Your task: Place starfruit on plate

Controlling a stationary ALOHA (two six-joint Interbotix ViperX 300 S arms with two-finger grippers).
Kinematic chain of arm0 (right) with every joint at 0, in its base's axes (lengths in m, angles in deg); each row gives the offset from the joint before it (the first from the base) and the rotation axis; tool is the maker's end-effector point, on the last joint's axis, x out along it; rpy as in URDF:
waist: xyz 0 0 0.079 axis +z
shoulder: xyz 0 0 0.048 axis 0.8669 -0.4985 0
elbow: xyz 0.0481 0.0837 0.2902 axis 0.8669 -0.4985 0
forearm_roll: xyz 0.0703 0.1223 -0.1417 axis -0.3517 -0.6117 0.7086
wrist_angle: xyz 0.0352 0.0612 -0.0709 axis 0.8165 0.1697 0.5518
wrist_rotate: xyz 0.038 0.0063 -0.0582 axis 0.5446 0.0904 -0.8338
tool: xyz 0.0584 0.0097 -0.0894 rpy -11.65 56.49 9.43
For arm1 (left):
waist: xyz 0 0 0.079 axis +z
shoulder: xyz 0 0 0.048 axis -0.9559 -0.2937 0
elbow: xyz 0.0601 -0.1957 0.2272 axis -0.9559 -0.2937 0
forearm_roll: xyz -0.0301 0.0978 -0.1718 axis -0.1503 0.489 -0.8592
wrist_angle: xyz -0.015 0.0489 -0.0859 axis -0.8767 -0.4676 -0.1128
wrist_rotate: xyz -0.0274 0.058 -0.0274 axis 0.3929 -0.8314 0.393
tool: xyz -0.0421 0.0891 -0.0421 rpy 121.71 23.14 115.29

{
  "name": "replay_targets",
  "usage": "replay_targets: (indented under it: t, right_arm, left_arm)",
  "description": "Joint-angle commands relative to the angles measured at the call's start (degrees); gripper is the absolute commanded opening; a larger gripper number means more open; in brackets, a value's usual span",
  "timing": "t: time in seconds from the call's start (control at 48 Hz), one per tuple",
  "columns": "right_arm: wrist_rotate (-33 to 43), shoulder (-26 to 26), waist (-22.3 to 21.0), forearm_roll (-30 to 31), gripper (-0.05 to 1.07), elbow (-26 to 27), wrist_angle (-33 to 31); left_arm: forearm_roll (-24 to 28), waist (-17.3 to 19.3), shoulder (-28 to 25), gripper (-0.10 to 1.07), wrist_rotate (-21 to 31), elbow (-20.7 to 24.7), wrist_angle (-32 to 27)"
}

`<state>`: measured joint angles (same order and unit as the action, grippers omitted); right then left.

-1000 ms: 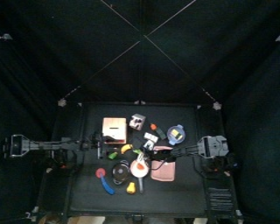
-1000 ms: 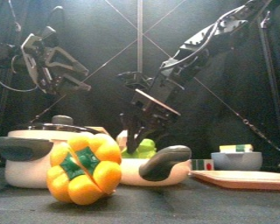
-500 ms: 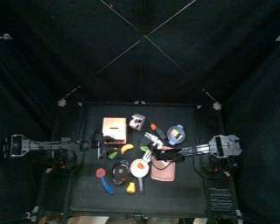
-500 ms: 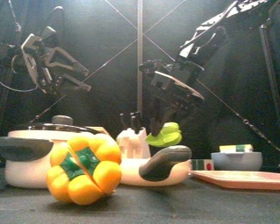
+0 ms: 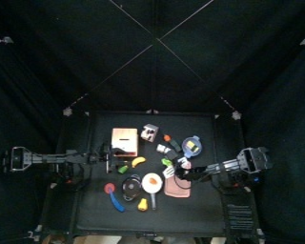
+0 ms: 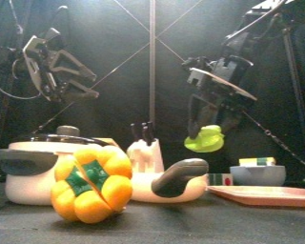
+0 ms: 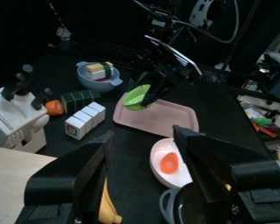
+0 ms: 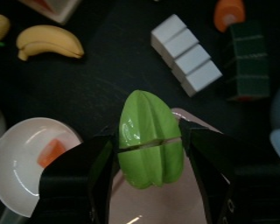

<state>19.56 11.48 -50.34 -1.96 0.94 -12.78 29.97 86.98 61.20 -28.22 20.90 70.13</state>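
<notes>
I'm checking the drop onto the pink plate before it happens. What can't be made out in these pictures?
- Top view: the starfruit and the right gripper are too small to tell apart.
- Front view: the plate shows edge-on and is cut off by the picture's edge, so how the starfruit lines up over it is unclear.
- Right wrist view: the starfruit covers much of the plate beneath.
- Left gripper: its finger bases are cut off by the bottom edge.

Green starfruit (image 8: 150,140), salmon-pink plate (image 7: 161,119), yellow banana (image 8: 52,41)
</notes>
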Motion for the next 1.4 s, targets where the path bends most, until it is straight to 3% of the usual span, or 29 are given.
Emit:
replay_targets:
  t: [0.0,0.354,0.562,0.875,1.375]
  right_arm:
    - [3.87,3.25,2.29,-0.35,0.81,-0.62,-3.52]
    - [24.61,4.13,7.21,-0.44,0.81,-5.71,-10.02]
    - [33.66,0.62,9.14,0.35,0.81,-5.62,-11.16]
    - [40.25,-6.06,12.13,-0.88,0.81,-2.64,-15.38]
    - [40.69,-8.88,12.66,-3.60,0.81,-1.93,-16.00]
  left_arm:
    - [-0.18,0.09,0.26,0.92,0.00,0.62,0.18]
    - [-0.18,0.26,0.44,0.92,0.00,1.32,0.18]
    - [-0.18,0.09,0.44,0.92,0.00,1.05,0.18]
    - [-0.18,-0.09,0.44,0.92,0.09,1.23,0.26]
    - [-2.37,-0.09,0.44,0.92,0.00,0.97,0.18]
